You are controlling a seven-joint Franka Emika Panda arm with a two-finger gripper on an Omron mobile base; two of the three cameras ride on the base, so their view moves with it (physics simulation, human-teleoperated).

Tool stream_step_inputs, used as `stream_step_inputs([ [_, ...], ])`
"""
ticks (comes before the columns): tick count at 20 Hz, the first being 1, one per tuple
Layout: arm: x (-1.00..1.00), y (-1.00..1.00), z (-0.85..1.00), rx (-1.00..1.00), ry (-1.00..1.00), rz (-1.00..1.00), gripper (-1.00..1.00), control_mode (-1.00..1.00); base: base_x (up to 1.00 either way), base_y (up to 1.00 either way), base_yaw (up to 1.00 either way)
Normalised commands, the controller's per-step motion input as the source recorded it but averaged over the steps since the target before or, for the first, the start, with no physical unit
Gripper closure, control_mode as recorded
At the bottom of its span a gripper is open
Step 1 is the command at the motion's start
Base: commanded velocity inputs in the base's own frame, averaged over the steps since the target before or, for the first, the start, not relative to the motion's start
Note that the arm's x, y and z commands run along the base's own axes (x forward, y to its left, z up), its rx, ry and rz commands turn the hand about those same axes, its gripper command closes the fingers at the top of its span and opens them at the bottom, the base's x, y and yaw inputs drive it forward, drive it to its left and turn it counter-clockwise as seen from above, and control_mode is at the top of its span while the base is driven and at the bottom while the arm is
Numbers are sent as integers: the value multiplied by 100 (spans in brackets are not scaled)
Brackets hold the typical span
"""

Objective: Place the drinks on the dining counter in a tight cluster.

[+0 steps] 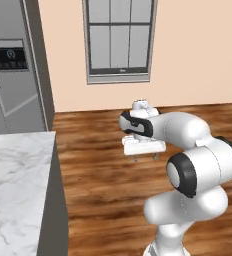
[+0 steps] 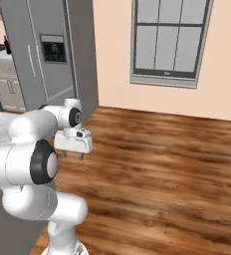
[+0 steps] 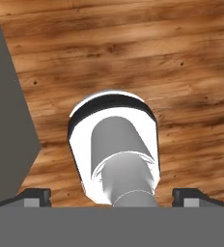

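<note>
The white two-finger pincer [image 1: 144, 159] hangs open and empty above the brown wooden plank floor [image 1: 103, 175], its small dark fingertips [image 3: 35, 197] set wide apart and pointing down. The white, grey-veined marble desk [image 1: 15, 180] lies to the arm's left, its dark grey side panel [image 3: 5, 111] beside the pincer. No drinks stand on the visible corner of the desk. A grey steel refrigerator [image 1: 13, 65] stands beyond its far edge.

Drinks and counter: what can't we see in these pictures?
- Marble counter: cut off by the left and bottom edges of the left base view, so most of its top is out of frame; no drinks on the visible part.
- Gripper: open above the wooden floor; fingertips small but visible.
</note>
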Motion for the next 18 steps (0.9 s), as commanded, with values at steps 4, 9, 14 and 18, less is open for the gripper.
stream_step_inputs([
  [4,0,0,0,0,0,0,-100,100,79,-24,24],
  [9,0,0,0,0,0,0,-100,100,81,-24,23],
  [14,0,0,0,0,0,0,-100,100,81,-25,21],
  [18,0,0,0,0,0,0,-100,100,79,-23,25],
])
